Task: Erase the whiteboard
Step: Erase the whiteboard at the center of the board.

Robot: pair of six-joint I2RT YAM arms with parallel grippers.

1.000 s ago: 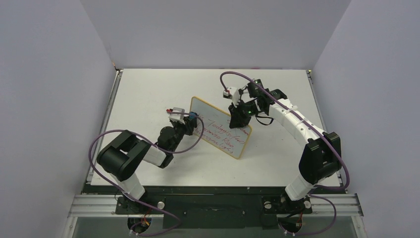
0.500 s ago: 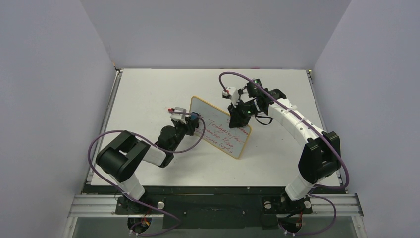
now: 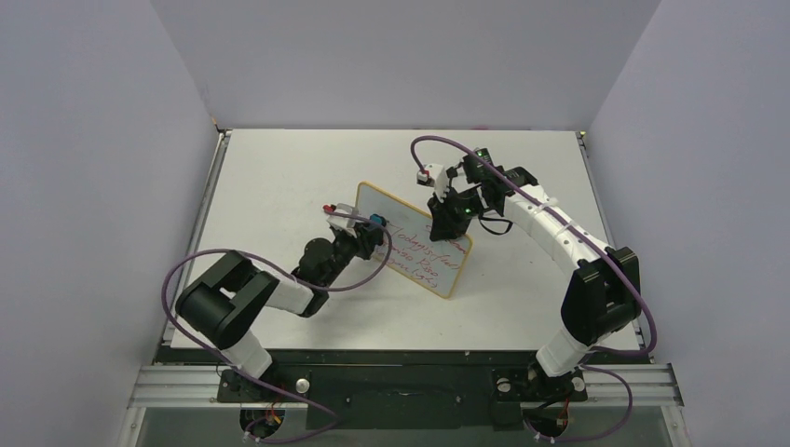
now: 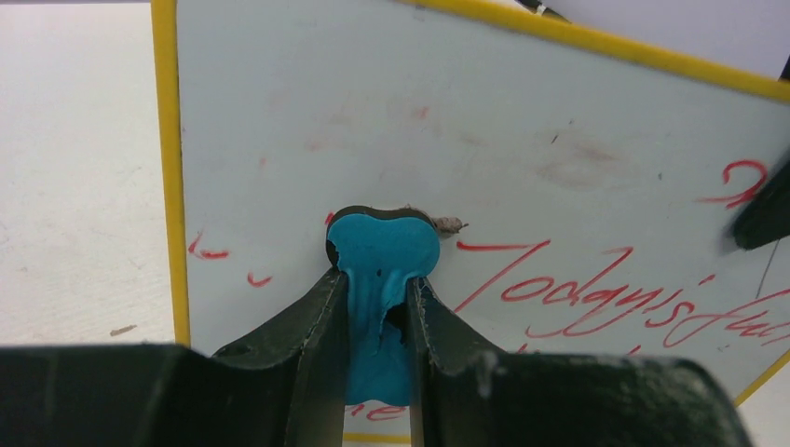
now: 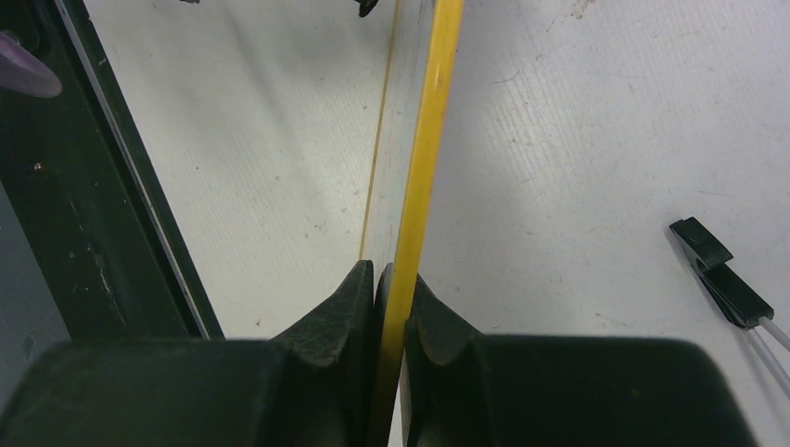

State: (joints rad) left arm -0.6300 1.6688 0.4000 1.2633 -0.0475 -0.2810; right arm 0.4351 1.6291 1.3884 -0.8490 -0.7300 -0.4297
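Observation:
The whiteboard (image 3: 421, 244) stands tilted mid-table, with a yellow frame and red handwriting (image 4: 578, 291) on its right and lower parts. Its upper left area is wiped to faint smears. My left gripper (image 3: 371, 226) is shut on a blue-and-black eraser (image 4: 383, 250) and presses it against the board face (image 4: 466, 130), just left of the first red word. My right gripper (image 3: 454, 214) is shut on the board's top edge, its jaws on either side of the yellow frame (image 5: 425, 158). In the wrist views the left gripper (image 4: 377, 284) and right gripper (image 5: 391, 277) show at bottom centre.
A black stand foot (image 5: 722, 275) lies on the white table (image 3: 279, 168) behind the board. Purple-grey walls close in the table on three sides. A black rail (image 3: 401, 354) runs along the near edge.
My left gripper has slid the eraser a little to the right across the board's upper left. The right gripper and the board have stayed still.

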